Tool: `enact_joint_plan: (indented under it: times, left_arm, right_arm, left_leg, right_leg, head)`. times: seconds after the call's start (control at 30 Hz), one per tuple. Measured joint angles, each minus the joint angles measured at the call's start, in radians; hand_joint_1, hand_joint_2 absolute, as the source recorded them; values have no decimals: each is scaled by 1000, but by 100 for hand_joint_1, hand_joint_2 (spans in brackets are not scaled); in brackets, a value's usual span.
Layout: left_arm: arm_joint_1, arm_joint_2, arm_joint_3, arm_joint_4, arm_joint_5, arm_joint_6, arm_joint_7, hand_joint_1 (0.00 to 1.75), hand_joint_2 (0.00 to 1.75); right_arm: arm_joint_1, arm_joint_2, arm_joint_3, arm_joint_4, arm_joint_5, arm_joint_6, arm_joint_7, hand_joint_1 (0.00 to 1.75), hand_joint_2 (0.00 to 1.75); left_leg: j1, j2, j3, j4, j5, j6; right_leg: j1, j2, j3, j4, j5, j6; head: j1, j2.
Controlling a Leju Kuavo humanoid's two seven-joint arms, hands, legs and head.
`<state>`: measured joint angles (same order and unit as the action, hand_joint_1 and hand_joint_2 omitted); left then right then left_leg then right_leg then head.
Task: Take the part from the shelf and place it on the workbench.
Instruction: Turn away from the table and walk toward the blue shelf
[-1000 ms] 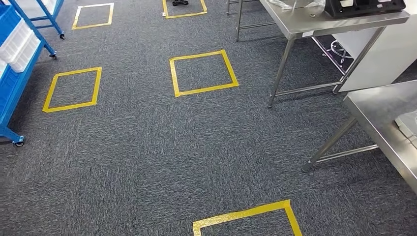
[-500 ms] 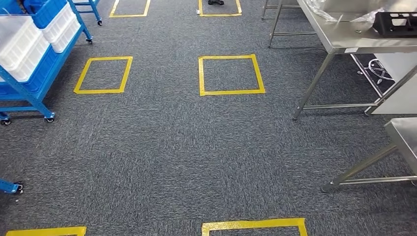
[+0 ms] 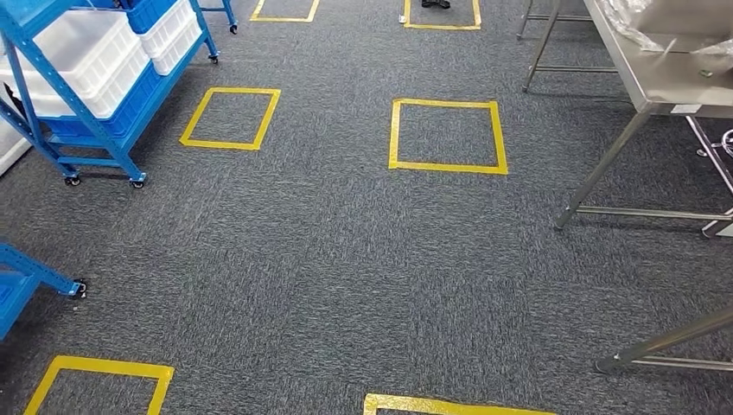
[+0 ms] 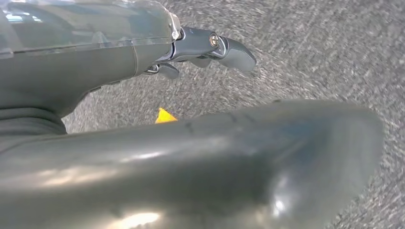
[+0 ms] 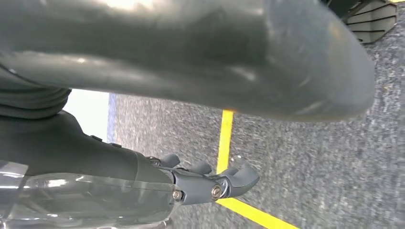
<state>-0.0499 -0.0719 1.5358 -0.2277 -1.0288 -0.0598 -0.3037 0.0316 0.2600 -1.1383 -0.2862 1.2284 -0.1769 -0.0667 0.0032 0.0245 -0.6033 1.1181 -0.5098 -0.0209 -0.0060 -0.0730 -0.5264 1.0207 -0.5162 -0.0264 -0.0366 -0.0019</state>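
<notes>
A blue wheeled shelf [image 3: 82,112] stands at the far left on the carpet, loaded with white bins [image 3: 86,60] and a blue bin [image 3: 151,10]. I cannot make out any part in them from here. The steel workbench [image 3: 666,82] stands at the far right, with crumpled clear plastic on its top. My left hand [image 4: 191,157] hangs over the carpet, its fingers [image 4: 234,50] stretched out and holding nothing. My right hand [image 5: 191,62] also hangs, its fingers [image 5: 229,183] loosely extended above a yellow tape line, with nothing in them.
Yellow tape squares [image 3: 447,136] mark the grey carpet between shelf and workbench. A second blue frame on a wheel [image 3: 26,277] juts in at the left edge. The legs of another steel table [image 3: 666,346] cross the lower right corner.
The whole picture has shifted as the camera turned left. The blue shelf has come further into view, and the steel tables have slid toward the right edge.
</notes>
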Motion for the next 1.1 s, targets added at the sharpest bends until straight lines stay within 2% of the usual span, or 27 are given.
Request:
enact_joint_plan:
  times: [0.03, 0.1, 0.17, 0.2, 0.23, 0.27, 0.3, 0.33, 0.37, 0.4, 0.43, 0.47, 0.5, 0.53, 0.57, 0.6, 0.67, 0.7, 0.73, 0.8, 0.87, 0.9, 0.93, 0.97, 1.03, 1.07, 1.1]
  left_arm:
    - [-1, 0, 0, 0, 0, 0, 0, 0, 0]
    - [-2, 0, 0, 0, 0, 1, 0, 0, 0]
    - [0, 0, 0, 0, 0, 1, 1, 0, 0]
    - [1, -1, 1, 0, 0, 2, 1, 0, 0]
    - [1, -2, 1, 0, 1, 2, 1, 0, 0]
    - [1, -2, 1, 0, 1, 2, 2, 0, 0]
    - [-1, -3, 1, 0, 1, 2, 2, 0, 0]
    - [-2, -3, 1, 0, 1, 2, 2, 0, 0]
    - [-2, -3, 1, 0, 1, 2, 2, 0, 0]
    - [-2, -3, 1, 0, 1, 2, 2, 0, 0]
    - [-2, -3, 1, 0, 1, 2, 3, 0, 0]
    - [-2, -4, 1, 0, 1, 2, 3, 0, 0]
    - [-2, -5, 1, 0, 1, 1, 3, 0, 0]
    - [-2, -6, 1, 0, 1, 1, 3, 0, 0]
    - [-3, -7, 1, 0, 1, 1, 3, 0, 0]
    - [-3, -7, 1, 0, 1, 1, 3, 0, 0]
    - [-1, -7, 1, 0, 1, 2, 3, 0, 0]
    - [0, -7, 1, 0, 1, 2, 3, 0, 0]
    - [0, -8, 2, 0, 1, 3, 3, 0, 0]
    - [-2, -9, 2, 0, 1, 4, 3, 0, 0]
    - [-4, -10, 2, 0, 0, 5, 3, 0, 0]
    - [-4, -11, 2, 0, -2, 5, 3, 0, 0]
    - [-3, -11, 2, 0, -4, 5, 2, 0, 0]
    - [-1, -11, 2, 0, -7, 6, 2, 0, 0]
    - [-1, -11, 2, 0, -12, 7, -1, 0, 0]
    - [-2, -11, 2, 0, -15, 7, -2, 0, 0]
    - [-3, -11, 1, 0, -16, 7, -3, 0, 0]
  right_arm:
    - [0, 1, 0, -1, 0, 0, 0, 0, 0]
    - [-1, 3, 0, -3, 1, 0, 0, 0, 0]
    - [-5, 5, 0, -5, 1, 1, 0, 0, 0]
    - [-5, 6, 0, -6, 1, 0, 0, 0, 0]
    - [-4, 7, 0, -8, 1, 0, -1, 0, 0]
    - [-3, 7, -1, -9, 1, 0, -1, 0, 0]
    - [-1, 7, -1, -10, 2, 1, -1, 0, 0]
    - [1, 7, -1, -11, 2, 1, -1, 0, 0]
    - [2, 7, -1, -12, 3, 1, -1, 0, 0]
    - [3, 7, -1, -13, 3, 1, -1, 0, 0]
    - [3, 7, -1, -14, 3, 1, -1, 0, 0]
    - [4, 7, -1, -15, 3, 1, -1, 0, 0]
    - [5, 7, -2, -17, 4, 1, -1, 0, 0]
    - [6, 8, -2, -18, 4, 1, -1, 0, 0]
    - [6, 8, -2, -18, 4, 1, -2, 0, 0]
    - [6, 9, -2, -19, 4, 1, -2, 0, 0]
    - [5, 10, -2, -20, 6, 1, -3, 0, 0]
    - [6, 11, -2, -21, 7, 2, -3, 0, 0]
    - [6, 11, -2, -22, 7, 3, -3, 0, 0]
    - [10, 12, -2, -24, 7, 5, -3, 0, 0]
    - [13, 12, -4, -26, 7, 7, -3, 0, 0]
    - [13, 13, -5, -29, 8, 11, -4, 0, 0]
    - [14, 15, -8, -33, 9, 17, -4, 0, 0]
    - [15, 17, -12, -40, 10, 26, -4, 0, 0]
    - [17, 26, -20, -57, 14, 43, -4, 0, 0]
    - [19, 29, -23, -65, 15, 49, -4, 0, 0]
    - [20, 32, -25, -72, 16, 54, -4, 0, 0]
  left_leg:
    - [-4, 16, 30, -59, 21, 7]
    - [-14, 32, 50, -106, 29, 18]
    - [-15, 13, 54, -116, 34, 29]
    - [-12, 5, 60, -125, 38, 35]
    - [-9, -4, 66, -133, 44, 41]
    - [-6, -13, 71, -139, 48, 45]
    - [-7, -22, 72, -140, 49, 47]
    - [-8, -33, 71, -140, 49, 49]
    - [-9, -44, 71, -139, 49, 50]
    - [-9, -57, 72, -137, 47, 50]
    - [-9, -70, 73, -135, 46, 49]
    - [-9, -83, 75, -133, 43, 48]
    - [-8, -94, 75, -129, 40, 45]
    - [-9, -106, 73, -124, 36, 40]
    - [-8, -115, 69, -120, 34, 35]
    - [-8, -123, 65, -118, 32, 29]
    - [-5, -137, 61, -117, 32, 18]
    - [-5, -125, 59, -111, 27, 13]
    - [-4, -104, 51, -92, 14, 8]
    - [-3, -52, 2, 9, -43, -1]
    - [2, -36, -66, 140, -99, -8]
    - [3, -34, -82, 169, -101, -10]
    - [4, -31, -77, 159, -83, -10]
    - [5, -26, -52, 109, -50, -8]
    - [0, 7, 23, -34, 13, 0]
    - [-3, 20, 48, -83, 29, 5]
    - [-7, 29, 60, -109, 33, 10]
  right_leg:
    - [1, -8, 4, 0, -3, 4]
    - [2, -22, 9, -1, -9, 15]
    - [0, -33, 18, -4, -12, 27]
    - [-2, -22, 20, 1, -19, 33]
    - [-3, -1, 13, 23, -36, 37]
    - [-4, 25, -7, 67, -62, 40]
    - [-5, 49, -40, 131, -94, 41]
    - [-6, 62, -77, 200, -122, 41]
    - [-6, 67, -108, 253, -135, 41]
    - [-6, 69, -124, 273, -128, 41]
    - [-6, 71, -121, 252, -99, 41]
    - [-7, 77, -101, 197, -57, 39]
    - [-8, 92, -74, 128, -17, 37]
    - [-8, 112, -50, 67, 11, 35]
    - [-8, 128, -36, 28, 25, 33]
    - [-7, 138, -30, 12, 26, 30]
    - [-6, 126, -28, 8, 26, 21]
    - [-6, 116, -26, 4, 27, 15]
    - [-7, 105, -23, -1, 29, 8]
    - [-6, 80, -19, -6, 28, -1]
    - [-3, 53, -18, -6, 25, -5]
    - [-3, 40, -18, -5, 23, -5]
    - [-2, 28, -16, -5, 20, -5]
    - [-2, 17, -12, -5, 18, -3]
    - [0, -2, -4, -4, 12, 3]
    - [1, -9, 0, -4, 9, 8]
    - [2, -16, 3, -3, 6, 14]
  head:
    - [0, 0]
    - [1, 0]
    - [1, 0]
    - [2, 0]
    - [2, 0]
    - [3, 0]
    - [4, 0]
    - [4, 0]
    - [4, 0]
    - [4, 0]
    - [4, 0]
    - [5, 0]
    - [5, 0]
    - [5, 0]
    - [5, 0]
    - [5, 0]
    - [4, 0]
    - [4, 0]
    - [3, 0]
    - [0, 0]
    - [-2, 0]
    - [-2, 0]
    - [-2, 0]
    - [-2, 0]
    - [-1, 0]
    - [-1, 0]
    - [-1, 0]
